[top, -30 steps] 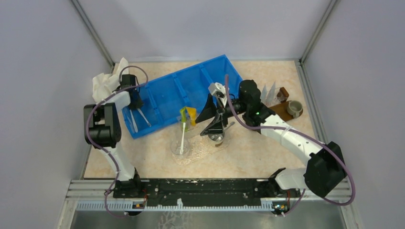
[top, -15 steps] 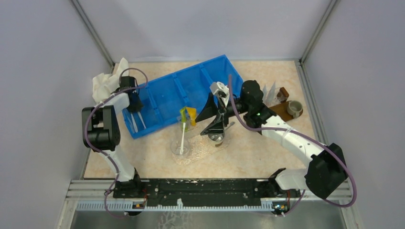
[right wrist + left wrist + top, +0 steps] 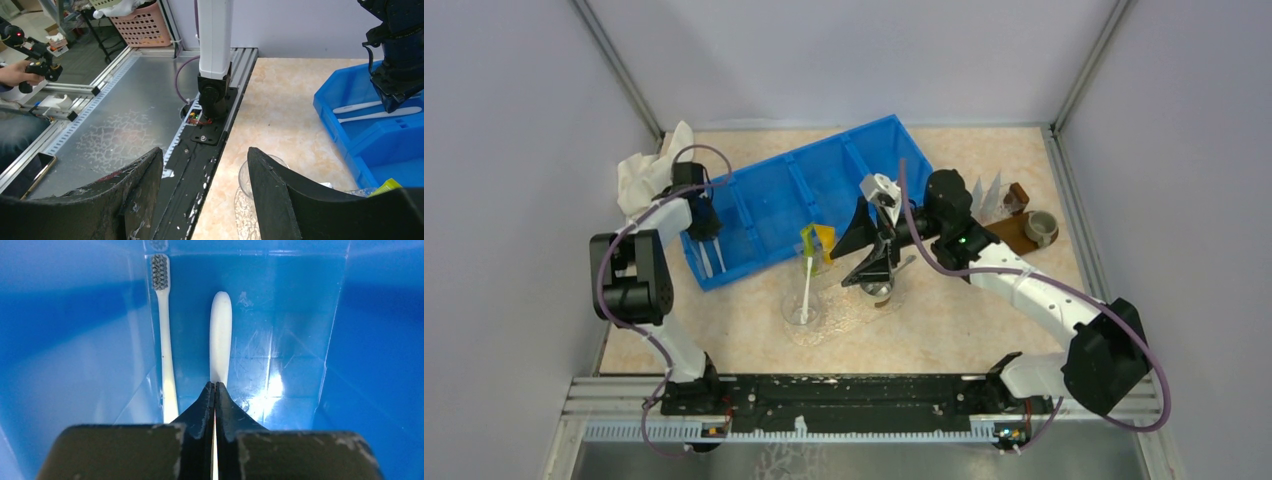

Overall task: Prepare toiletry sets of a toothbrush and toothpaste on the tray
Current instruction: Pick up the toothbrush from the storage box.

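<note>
My left gripper is down in the left end compartment of the blue bin. In the left wrist view its jaws are shut and empty over a white toothbrush lying on the bin floor. A second toothbrush lies beside it, bristles at the far end. My right gripper is open and empty above the clear tray; its jaws also show wide apart in the right wrist view. A clear cup on the tray holds a toothbrush; green and yellow tubes stand behind it.
A white cloth lies at the back left. A brown tray with a small round cup and clear wedges sit at the right. Another clear cup stands under my right gripper.
The left arm's elbow has swung slightly left and its gripper has risen a little in the bin compartment. One toothbrush there now lies closer to the other. The right arm has barely moved.
</note>
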Controlling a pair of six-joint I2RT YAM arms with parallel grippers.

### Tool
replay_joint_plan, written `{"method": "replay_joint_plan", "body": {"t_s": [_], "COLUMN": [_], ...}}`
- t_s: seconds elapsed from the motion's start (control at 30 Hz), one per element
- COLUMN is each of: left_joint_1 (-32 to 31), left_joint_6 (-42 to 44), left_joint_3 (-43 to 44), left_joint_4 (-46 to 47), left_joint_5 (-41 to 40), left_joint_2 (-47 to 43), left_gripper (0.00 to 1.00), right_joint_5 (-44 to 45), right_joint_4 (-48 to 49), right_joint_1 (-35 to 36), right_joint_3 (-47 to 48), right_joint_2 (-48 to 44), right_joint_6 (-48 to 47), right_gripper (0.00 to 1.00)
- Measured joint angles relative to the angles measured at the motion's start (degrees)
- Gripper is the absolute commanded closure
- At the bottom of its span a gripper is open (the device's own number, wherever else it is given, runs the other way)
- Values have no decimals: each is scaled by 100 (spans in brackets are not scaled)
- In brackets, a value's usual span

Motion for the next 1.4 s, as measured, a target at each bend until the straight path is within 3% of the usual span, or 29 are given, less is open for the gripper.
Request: {"method": "replay_joint_plan", "body": {"t_s": [0.07,0.13,0.3,0.37,0.5,0.57,0.97,1.4], "left_joint_1": [0,0,0,0,11,13,35,35], "left_joint_6": [7,28,87,92,111,127,122,122], "left_joint_3": [-48,-116,-212,-212,-199,-195,-205,-175], "left_joint_4": [13,31,66,83,236,315,435,437], "left_joint_5": [26,57,151,177,229,273,417,533], "left_joint_2": [-20,-31,-24,-4,101,127,39,-1425], "left_gripper": [77,70,65,69,94,100,100,100], "right_joint_5": [2,2,4,2,4,4,2,-26], "right_joint_4": [4,4,2,0,-11,-15,-35,-31], "right_joint_1": [15,20,22,22,22,22,22,28], "right_joint_3": [0,-2,-55,-66,-68,-68,-68,-68], "right_joint_2": [28,57,66,66,66,66,66,175], "right_joint_6": [0,0,-2,-2,-4,-4,-20,-22], "right_gripper": [37,37,37,37,37,37,37,36]}}
